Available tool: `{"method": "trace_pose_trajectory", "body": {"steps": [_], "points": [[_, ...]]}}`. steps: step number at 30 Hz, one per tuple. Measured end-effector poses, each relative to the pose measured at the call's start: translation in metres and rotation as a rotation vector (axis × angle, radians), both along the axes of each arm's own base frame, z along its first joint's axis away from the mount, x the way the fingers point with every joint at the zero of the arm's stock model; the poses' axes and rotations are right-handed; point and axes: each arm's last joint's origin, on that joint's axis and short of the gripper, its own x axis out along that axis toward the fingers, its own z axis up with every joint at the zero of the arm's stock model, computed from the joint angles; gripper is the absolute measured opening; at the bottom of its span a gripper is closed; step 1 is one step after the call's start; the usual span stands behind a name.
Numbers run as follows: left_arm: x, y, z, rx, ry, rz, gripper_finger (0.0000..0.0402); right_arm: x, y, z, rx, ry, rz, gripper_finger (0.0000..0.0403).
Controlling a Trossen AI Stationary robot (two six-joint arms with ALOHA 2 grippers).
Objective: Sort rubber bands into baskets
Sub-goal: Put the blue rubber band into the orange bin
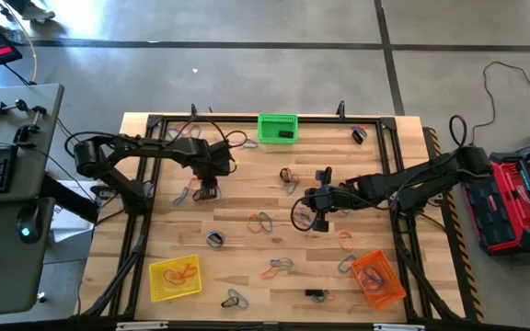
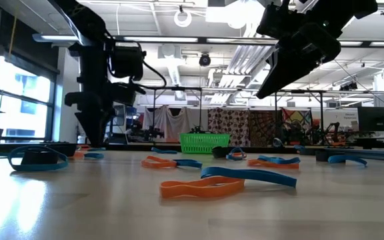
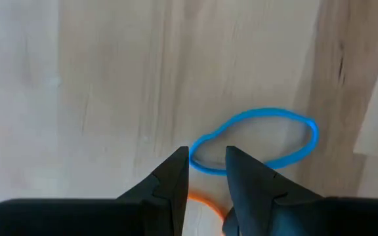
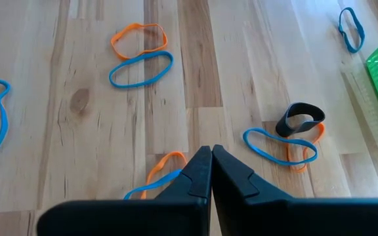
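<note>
Task early, most of it left: rubber bands (image 1: 262,221) lie all over the tabletop (image 1: 247,165), many in touching blue-and-orange pairs, mostly between the green basket (image 1: 277,128) and the two baskets on the opposite edge. Green basket, at the tabletop's far edge, holds one dark item, looks like a black band. Yellow basket (image 1: 174,277), diagonally opposite the green basket toward my left arm's side, holds some orange loops. Orange basket (image 1: 378,279), opposite the green basket on my right arm's side, I cannot tell the contents. My left gripper (image 3: 207,172) is low over the tabletop, off to my left of the green basket, jaws a narrow gap apart, holding nothing, poised at the edge of a blue band (image 3: 258,139) with an orange band (image 3: 205,203) just beneath. My right gripper (image 4: 211,164) hangs above the tabletop between the green basket and the orange basket, jaws closed tip to tip, nothing in them. Right wrist view shows the black band (image 4: 299,119) lying on a blue-and-orange pair near the green basket; the high view shows it too, only smaller. Low view shows the left gripper down at the surface and the right one raised, which the high view does not; only the high view shows all three baskets.
</note>
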Motion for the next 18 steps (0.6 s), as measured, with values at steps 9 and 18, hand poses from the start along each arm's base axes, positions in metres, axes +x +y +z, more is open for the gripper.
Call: {"method": "trace_pose_trajectory", "body": {"steps": [9, 18], "points": [[0.000, 0.002, 0.000, 0.052, 0.014, 0.037, 0.0094, 0.000, 0.000, 0.000, 0.002, -0.001, -0.003, 0.0000], [0.002, 0.004, -0.014, 0.030, 0.072, 0.023, 0.0094, 0.000, 0.000, 0.000, 0.004, -0.001, -0.005, 0.0000]]}}
